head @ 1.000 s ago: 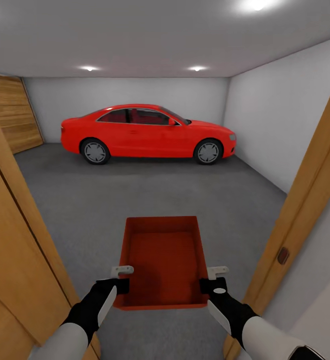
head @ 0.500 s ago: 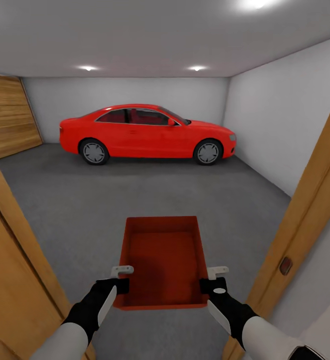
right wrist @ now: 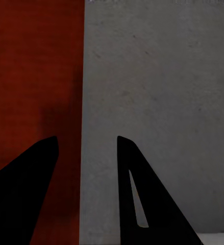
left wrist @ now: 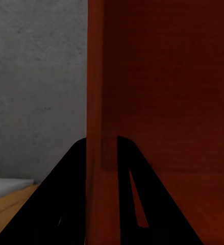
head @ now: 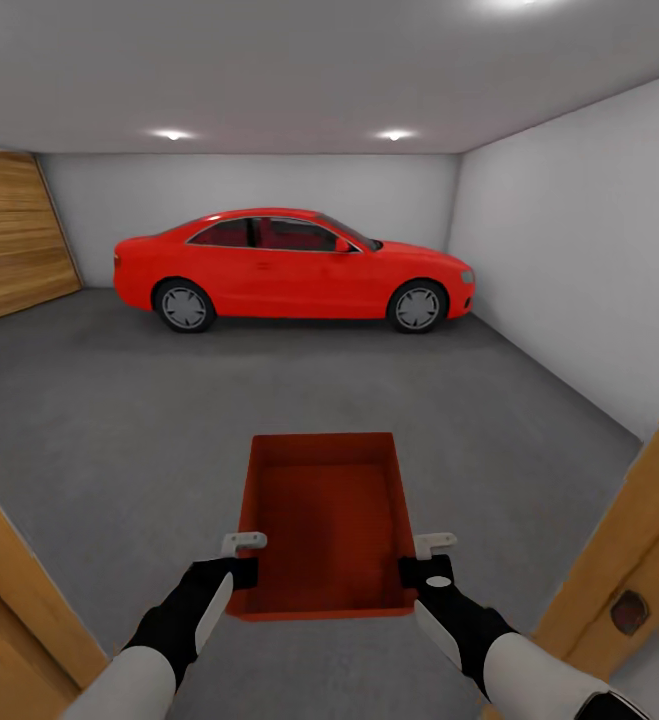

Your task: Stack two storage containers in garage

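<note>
Head view: my left gripper (head: pixel 241 570) and right gripper (head: pixel 416 570) each pinch a side wall of one red bin (head: pixel 325 520), carried level above grey garage floor (head: pixel 119 420). Beyond, a red car (head: pixel 289 265) stands by white walls; wooden doors (head: pixel 14 235) flank me.

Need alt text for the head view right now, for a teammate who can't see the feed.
Head view: both hands, left hand and right hand, carry one open red-orange storage container by its side walls above the grey concrete floor of a white-walled garage. A red car is parked along the far wall, and wooden door frames edge the lower corners.
</note>
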{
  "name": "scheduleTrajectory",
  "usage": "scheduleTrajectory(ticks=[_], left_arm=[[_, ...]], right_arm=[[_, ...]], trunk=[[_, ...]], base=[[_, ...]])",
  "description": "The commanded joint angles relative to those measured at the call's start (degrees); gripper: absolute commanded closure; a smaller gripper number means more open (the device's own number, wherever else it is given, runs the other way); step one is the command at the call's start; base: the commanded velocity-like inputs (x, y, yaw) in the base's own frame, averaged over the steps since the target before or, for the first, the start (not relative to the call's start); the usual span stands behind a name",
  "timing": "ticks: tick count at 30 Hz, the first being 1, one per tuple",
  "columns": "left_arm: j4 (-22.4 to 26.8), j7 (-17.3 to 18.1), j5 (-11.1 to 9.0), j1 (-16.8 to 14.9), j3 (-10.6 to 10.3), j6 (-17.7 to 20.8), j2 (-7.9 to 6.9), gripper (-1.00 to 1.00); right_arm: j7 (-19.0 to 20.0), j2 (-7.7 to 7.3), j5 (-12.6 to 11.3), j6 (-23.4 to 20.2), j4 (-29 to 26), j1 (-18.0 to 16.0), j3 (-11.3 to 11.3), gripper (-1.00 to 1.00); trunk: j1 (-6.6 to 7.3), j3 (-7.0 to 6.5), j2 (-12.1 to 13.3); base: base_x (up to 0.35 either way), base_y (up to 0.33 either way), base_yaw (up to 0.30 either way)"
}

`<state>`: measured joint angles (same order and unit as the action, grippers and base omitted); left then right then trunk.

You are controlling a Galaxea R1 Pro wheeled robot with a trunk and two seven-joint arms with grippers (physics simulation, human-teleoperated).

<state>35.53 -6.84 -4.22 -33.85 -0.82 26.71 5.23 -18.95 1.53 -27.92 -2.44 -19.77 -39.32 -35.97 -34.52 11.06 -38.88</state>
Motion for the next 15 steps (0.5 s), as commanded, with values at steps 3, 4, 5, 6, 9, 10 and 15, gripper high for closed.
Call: scheduleTrajectory(ticks=[3, 4, 5, 6, 9, 10, 15], left_arm=[[0.24, -2.13, 1.76, -0.02, 0.29, 0.30, 0.04, 1.00], [0.24, -2.13, 1.76, -0.01, 0.30, 0.30, 0.04, 1.00], [0.24, -2.13, 1.76, 0.00, 0.30, 0.31, 0.04, 1.00], [0.24, -2.13, 1.76, -0.02, 0.30, 0.31, 0.04, 1.00], [0.24, -2.13, 1.76, -0.01, 0.30, 0.30, 0.04, 1.00], [0.24, -2.13, 1.76, -0.04, 0.30, 0.31, 0.04, 1.00], [0.24, -2.13, 1.76, -0.02, 0.30, 0.34, 0.04, 1.00]], right_arm=[[-0.48, 1.19, -1.08, -0.28, -0.09, -0.06, -0.07, 1.00], [-0.48, 1.19, -1.08, -0.28, -0.09, -0.06, -0.07, 1.00], [-0.48, 1.19, -1.08, -0.28, -0.09, -0.06, -0.07, 1.00], [-0.48, 1.19, -1.08, -0.28, -0.09, -0.06, -0.07, 1.00], [-0.48, 1.19, -1.08, -0.28, -0.09, -0.06, -0.07, 1.00], [-0.48, 1.19, -1.08, -0.28, -0.09, -0.06, -0.07, 1.00], [-0.48, 1.19, -1.08, -0.28, -0.09, -0.06, -0.07, 1.00]], trunk=[[-0.05, 0.09, -0.08], [-0.05, 0.09, -0.08], [-0.05, 0.09, -0.08], [-0.05, 0.09, -0.08], [-0.05, 0.09, -0.08], [-0.05, 0.09, -0.08], [-0.05, 0.09, -0.08]], base=[[0.321, 0.000, 0.000], [0.321, 0.000, 0.000], [0.321, 0.000, 0.000], [0.322, 0.000, 0.000], [0.321, 0.000, 0.000], [0.321, 0.000, 0.000], [0.321, 0.000, 0.000]])
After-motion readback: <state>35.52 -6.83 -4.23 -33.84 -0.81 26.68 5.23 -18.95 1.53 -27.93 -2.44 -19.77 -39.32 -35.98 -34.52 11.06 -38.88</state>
